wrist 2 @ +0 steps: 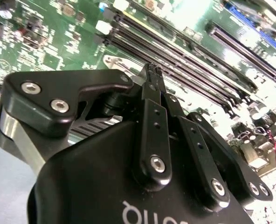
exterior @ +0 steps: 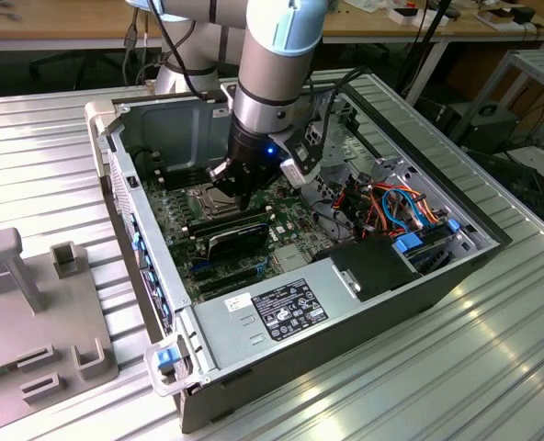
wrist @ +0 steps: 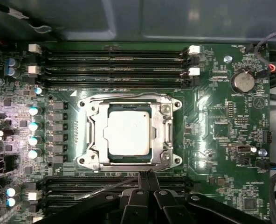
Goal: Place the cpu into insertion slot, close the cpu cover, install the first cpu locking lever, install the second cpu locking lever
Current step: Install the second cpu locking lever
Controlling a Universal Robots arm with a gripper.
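In the first wrist view the cpu (wrist: 128, 133), a dull silver square, lies in the insertion slot, whose contacts are hidden under it. The cpu cover (wrist: 96, 135), a silver frame plate, lies flat around the chip. A thin metal locking lever (wrist: 105, 189) slants along the socket's near edge. My gripper (wrist: 145, 174) is shut, its black fingertips together right at that lever; whether they pinch it I cannot tell. In the exterior view the gripper (exterior: 229, 188) hangs just over the socket (exterior: 208, 199) inside the open computer case. In the second wrist view the gripper (wrist 2: 152, 70) shows its fingers pressed together above the board.
Long black memory slots (wrist: 114, 58) flank the socket on both sides. A coin battery (wrist: 243, 81) sits on the board. Case walls (exterior: 125, 184), a cable bundle (exterior: 401, 207) and the power supply (exterior: 281, 308) hem in the arm. A grey fixture (exterior: 42, 312) lies outside.
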